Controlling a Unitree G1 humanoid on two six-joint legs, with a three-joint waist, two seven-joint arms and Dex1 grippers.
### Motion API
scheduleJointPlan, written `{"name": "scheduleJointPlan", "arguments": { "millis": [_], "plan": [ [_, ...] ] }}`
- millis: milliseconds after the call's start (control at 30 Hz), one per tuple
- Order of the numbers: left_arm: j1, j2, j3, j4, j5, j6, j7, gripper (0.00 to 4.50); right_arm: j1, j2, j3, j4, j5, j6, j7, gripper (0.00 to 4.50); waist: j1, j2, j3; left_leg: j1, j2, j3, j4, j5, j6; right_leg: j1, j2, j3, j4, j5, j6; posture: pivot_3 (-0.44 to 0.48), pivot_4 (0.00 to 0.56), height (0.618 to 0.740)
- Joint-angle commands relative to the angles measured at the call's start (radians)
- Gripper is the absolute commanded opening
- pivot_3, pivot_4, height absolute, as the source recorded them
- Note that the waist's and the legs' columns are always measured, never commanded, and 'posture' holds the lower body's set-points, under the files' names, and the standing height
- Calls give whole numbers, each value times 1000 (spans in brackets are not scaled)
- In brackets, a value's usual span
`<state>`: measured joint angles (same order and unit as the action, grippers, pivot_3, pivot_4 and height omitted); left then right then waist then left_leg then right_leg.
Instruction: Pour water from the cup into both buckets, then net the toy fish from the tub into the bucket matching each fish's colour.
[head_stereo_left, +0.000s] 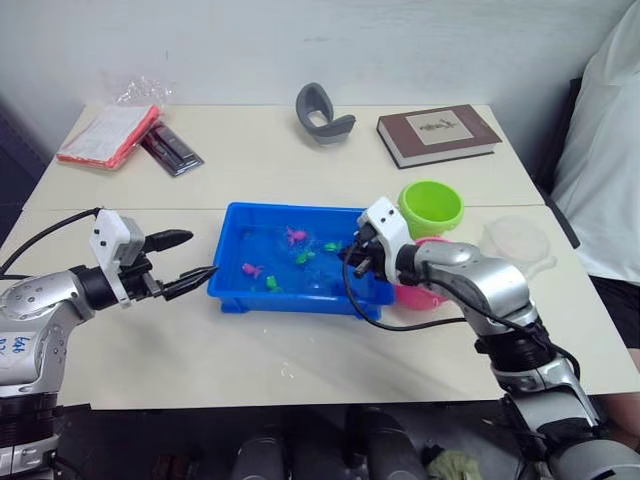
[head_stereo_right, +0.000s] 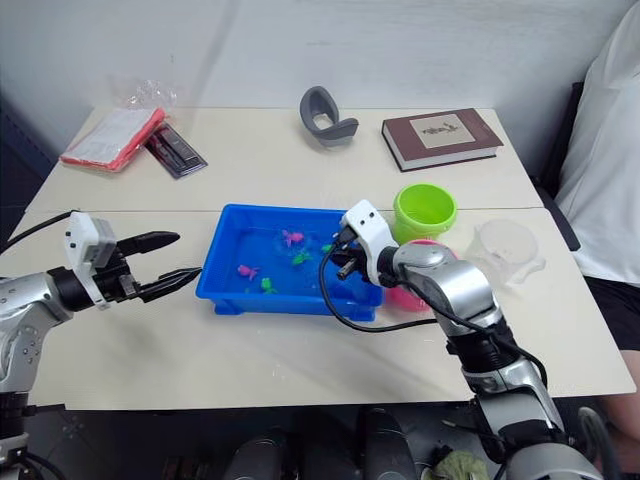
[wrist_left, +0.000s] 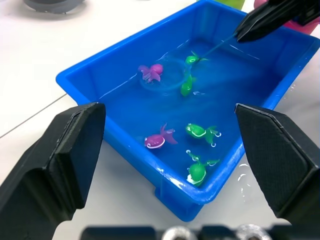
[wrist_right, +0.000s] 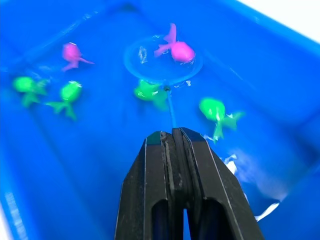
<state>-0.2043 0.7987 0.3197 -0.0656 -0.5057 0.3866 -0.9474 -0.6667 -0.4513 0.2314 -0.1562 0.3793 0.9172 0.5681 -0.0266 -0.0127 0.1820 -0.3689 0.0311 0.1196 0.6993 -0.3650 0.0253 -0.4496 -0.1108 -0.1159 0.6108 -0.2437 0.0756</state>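
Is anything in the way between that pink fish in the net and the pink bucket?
Only the tub's right wall and the right gripper itself lie between. The pink fish sits over the net's hoop; the pink bucket stands just outside the tub, behind the arm.

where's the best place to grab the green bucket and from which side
Grip the lime green bucket by its open rim, coming straight down from above: it stands upright, and the pink bucket crowds its near side, so a far or outer rim section looks clearest.
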Motion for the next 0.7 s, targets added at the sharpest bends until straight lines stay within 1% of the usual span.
{"name": "scheduleJointPlan", "arguments": {
  "millis": [33, 167, 267, 333, 433, 500, 567, 700],
  "plan": [
    [-4, 0, -2, -19, -14, -9, -19, 4444, 43, -52, -53, -109, 19, -64, 62, 0, 0, 0, 0, 0, 0, 0, 0, 0, 0, 0, 0, 0, 0, 0, 0, 0, 150, 740],
    [-17, -6, -22, -14, -21, -15, -48, 4444, 121, -112, -108, -195, 33, -132, 115, 0, 0, 0, 0, 0, 0, 0, 0, 0, 0, 0, 0, 0, 0, 0, 0, 0, 150, 740],
    [-65, -28, -56, -4, -20, -48, -79, 4444, 218, -169, -193, -283, 63, -189, 162, 0, 7, 0, 0, 0, 0, 0, 0, 0, 0, 0, 0, -1, 0, 0, 0, 0, 150, 740],
    [-108, -41, -73, -2, -28, -42, -86, 4444, 257, -172, -255, -310, 83, -225, 160, 0, 8, 0, 0, 0, 0, 0, 0, 0, 0, 1, 1, 0, 0, 0, 0, 0, 150, 740],
    [-217, -47, -136, 21, -23, -14, -127, 4444, 314, -215, -380, -379, 140, -171, 147, 0, 16, 0, 0, 1, -1, 0, 0, 0, 1, 1, 1, 0, 0, 1, 1, 0, 150, 740],
    [-287, -52, -182, 50, -21, 2, -166, 4444, 363, -254, -458, -431, 183, -155, 164, 0, 25, 0, 0, 1, -1, 0, 0, 0, 1, 1, 2, 0, 0, 1, 1, 0, 150, 740],
    [-330, -64, -210, 69, -24, 12, -195, 4444, 413, -283, -514, -481, 217, -144, 168, 0, 28, 0, 0, 1, -1, 0, 0, 0, 1, 1, 3, 0, -1, 1, 1, 0, 150, 740],
    [-379, -103, -246, 96, -38, 31, -237, 4444, 528, -280, -620, -590, 267, -109, 104, 0, 28, 0, 0, 1, 0, 1, 0, 0, 1, 2, 4, 0, -2, 1, 1, 0, 150, 740]
  ]
}}
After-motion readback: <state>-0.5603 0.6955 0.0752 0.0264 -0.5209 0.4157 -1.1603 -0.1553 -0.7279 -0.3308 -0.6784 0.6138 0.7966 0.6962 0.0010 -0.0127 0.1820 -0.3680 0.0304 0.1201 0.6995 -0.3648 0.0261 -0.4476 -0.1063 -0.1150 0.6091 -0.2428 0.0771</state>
